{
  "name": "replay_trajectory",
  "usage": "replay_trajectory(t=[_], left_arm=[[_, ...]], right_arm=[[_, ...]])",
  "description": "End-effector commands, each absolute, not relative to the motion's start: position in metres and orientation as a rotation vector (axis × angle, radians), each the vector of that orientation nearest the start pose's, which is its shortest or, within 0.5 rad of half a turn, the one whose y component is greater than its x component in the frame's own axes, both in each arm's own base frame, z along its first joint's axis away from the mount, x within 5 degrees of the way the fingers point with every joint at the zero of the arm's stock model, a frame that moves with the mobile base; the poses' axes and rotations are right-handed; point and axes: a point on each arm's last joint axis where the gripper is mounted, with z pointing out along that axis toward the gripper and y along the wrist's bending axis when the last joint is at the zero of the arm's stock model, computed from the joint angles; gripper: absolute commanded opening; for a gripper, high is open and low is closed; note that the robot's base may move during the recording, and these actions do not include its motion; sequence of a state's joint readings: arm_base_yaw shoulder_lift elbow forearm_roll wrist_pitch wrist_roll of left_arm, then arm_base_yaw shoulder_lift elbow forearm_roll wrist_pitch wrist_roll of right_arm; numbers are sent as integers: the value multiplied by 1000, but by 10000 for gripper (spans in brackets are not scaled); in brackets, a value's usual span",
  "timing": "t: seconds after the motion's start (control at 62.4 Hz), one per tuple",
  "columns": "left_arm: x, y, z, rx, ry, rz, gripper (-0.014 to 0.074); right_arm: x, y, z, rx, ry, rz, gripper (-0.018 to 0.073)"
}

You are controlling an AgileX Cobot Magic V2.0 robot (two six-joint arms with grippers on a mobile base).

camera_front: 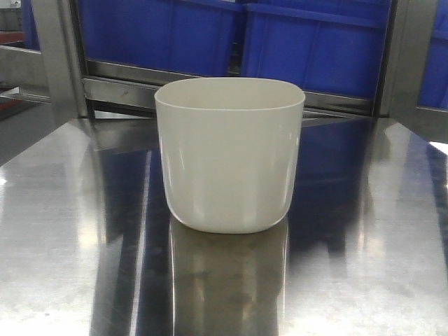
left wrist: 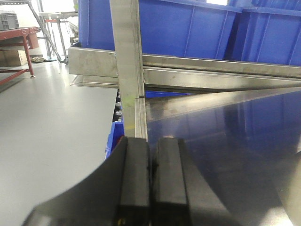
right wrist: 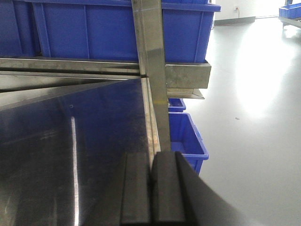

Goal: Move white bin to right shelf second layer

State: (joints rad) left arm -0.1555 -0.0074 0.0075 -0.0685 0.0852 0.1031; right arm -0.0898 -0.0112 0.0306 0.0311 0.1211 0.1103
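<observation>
Tabletop (camera_front: 70, 266) under white bin (camera_front: 229, 157), crates (camera_front: 315, 42) behind

One glossy cream-white plastic bin (camera_front: 229, 157) is standing on one mirror-like steel tabletop (camera_front: 63, 231). Two large blue ribbed plastic crates are sitting behind it: the left crate (camera_front: 157, 35) and the right crate (camera_front: 315, 49). Two grey steel uprights (camera_front: 56, 56) are framing them. Two lower blue crates (right wrist: 188, 136) are showing in the right wrist view. Two black grippers, the left gripper (left wrist: 151, 146) and the right gripper (right wrist: 150, 160), are each showing two fingers.
</observation>
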Motion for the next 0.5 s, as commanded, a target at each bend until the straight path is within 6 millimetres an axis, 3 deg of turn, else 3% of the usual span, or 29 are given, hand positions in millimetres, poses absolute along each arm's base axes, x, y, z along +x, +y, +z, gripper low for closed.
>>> replay_trajectory(t=[0.0,0.481], left_arm=[[56,-9,199,142,1501,-110,85],[56,-9,199,142,1501,-110,85]], right_arm=[[54,-5,208,166,1489,27,56],[54,-5,208,166,1489,27,56]])
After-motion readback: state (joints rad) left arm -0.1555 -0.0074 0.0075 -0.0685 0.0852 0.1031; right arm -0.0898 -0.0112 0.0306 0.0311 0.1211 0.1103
